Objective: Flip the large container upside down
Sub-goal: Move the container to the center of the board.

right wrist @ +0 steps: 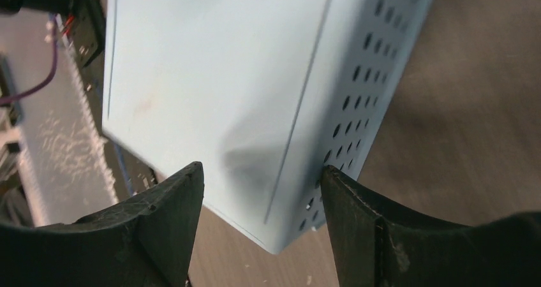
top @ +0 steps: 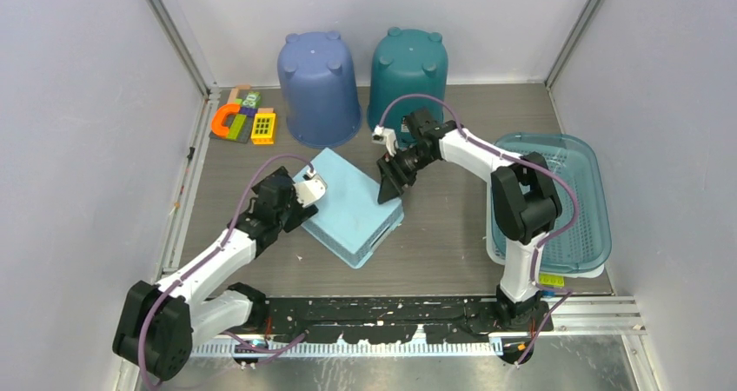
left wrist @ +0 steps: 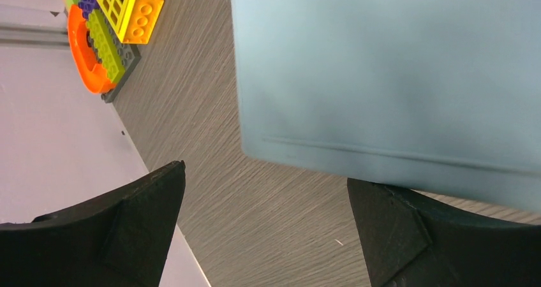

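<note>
The container (top: 349,210) lies bottom-up mid-worktop (top: 452,235). Left fingers (left wrist: 127,236) are spread wide at its left edge, grasping nothing. Right fingers (right wrist: 159,236) are released, straddling its right corner.

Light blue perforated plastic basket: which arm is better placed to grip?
Probably right: the open right gripper straddles a corner of the light blue perforated plastic basket; the left gripper meets only an edge.

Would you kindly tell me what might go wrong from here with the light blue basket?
1. The right gripper straddles a corner of the basket. Pulling away at an angle could snag the perforated wall and tip the basket back up.
2. The open left gripper has one finger close to the basket's edge, so a careless retreat could shove the basket across the table.
</note>
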